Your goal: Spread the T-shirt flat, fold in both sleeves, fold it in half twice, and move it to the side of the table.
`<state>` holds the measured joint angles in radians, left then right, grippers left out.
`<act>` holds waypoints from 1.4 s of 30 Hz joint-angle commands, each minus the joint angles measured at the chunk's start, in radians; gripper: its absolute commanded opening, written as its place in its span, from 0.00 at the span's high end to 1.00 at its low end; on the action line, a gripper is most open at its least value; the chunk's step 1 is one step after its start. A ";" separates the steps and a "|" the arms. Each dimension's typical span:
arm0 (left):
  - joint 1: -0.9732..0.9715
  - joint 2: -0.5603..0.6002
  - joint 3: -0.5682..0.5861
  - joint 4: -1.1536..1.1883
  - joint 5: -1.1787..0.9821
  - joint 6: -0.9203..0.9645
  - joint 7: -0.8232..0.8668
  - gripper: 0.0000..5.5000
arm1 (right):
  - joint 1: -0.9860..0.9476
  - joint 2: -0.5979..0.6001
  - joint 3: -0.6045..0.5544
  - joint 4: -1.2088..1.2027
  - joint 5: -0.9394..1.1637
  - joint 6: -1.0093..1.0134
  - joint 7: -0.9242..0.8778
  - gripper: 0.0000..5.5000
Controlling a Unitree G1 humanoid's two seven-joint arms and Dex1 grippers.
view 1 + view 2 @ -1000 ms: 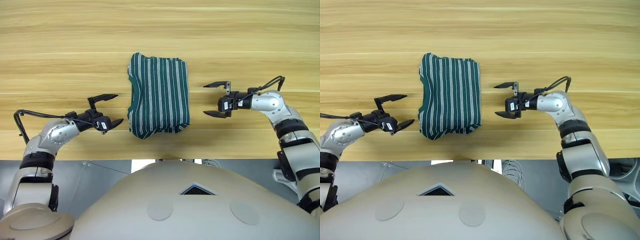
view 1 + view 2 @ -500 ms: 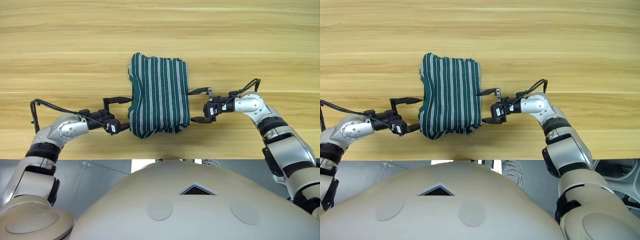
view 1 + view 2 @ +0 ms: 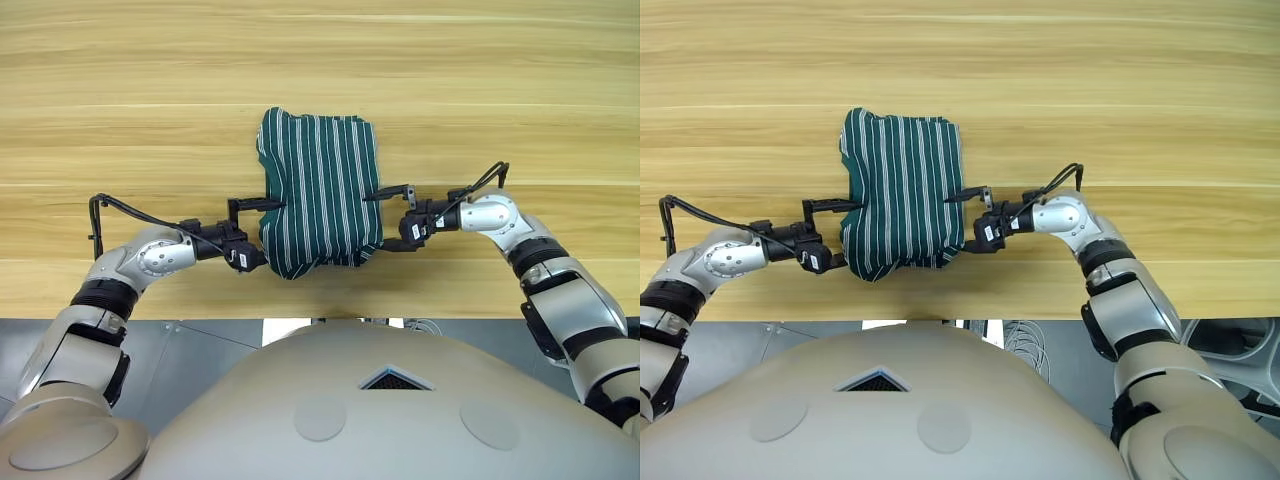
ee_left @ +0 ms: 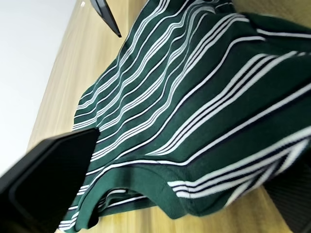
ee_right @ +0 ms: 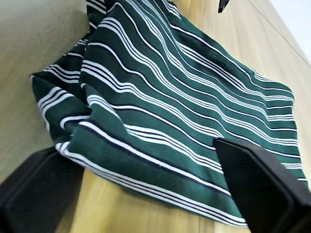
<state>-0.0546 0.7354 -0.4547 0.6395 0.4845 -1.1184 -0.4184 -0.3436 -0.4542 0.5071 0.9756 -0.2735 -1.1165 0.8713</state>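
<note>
The folded T-shirt (image 3: 320,190) is being flanked near the table's (image 3: 500,80) front edge by the left gripper (image 3: 268,234) and right gripper (image 3: 372,222), jaws being held wide around its side edges.

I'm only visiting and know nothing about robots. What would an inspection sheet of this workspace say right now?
Surface: light wooden table, plank grain running side to side.
Job's things: folded green T-shirt with white stripes, lying as a compact rectangle near the table's front edge.
Clutter: nothing seen.
Grippers: left pincer open, its fingers astride the shirt's left edge; right pincer open, astride the shirt's right edge.
Cables: one black cable loops at the left wrist, another black cable at the right wrist.
Surroundings: grey floor below the table's near edge.
</note>
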 commanded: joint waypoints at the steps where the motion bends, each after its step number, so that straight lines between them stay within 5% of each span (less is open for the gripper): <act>1: 0.021 0.005 -0.040 0.018 0.083 0.036 -0.009 0.02 | 0.002 0.002 -0.001 -0.003 -0.002 0.001 -0.015 0.27; 21: -0.018 0.027 -0.091 0.050 0.241 0.010 0.140 0.68 | 0.005 -0.022 0.035 -0.008 0.024 -0.057 0.032 0.95; 30: -0.048 0.017 -0.120 0.094 0.270 -0.032 0.218 0.95 | 0.013 -0.023 0.041 -0.006 0.068 -0.073 0.075 0.97; 37: -0.013 0.048 -0.179 0.080 -0.253 -0.104 -0.027 1.00 | 0.027 -0.032 0.050 -0.013 0.195 -0.076 0.184 0.97; 42: 0.087 0.162 -0.197 -0.219 -0.847 0.113 -0.349 1.00 | 0.097 -0.083 0.001 -0.211 0.614 0.220 0.581 0.97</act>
<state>-0.0099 0.8415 -0.6569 0.5347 -0.1541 -1.1167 -0.6337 -0.2802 -0.5011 0.5436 0.8552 0.1760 -1.0476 1.2850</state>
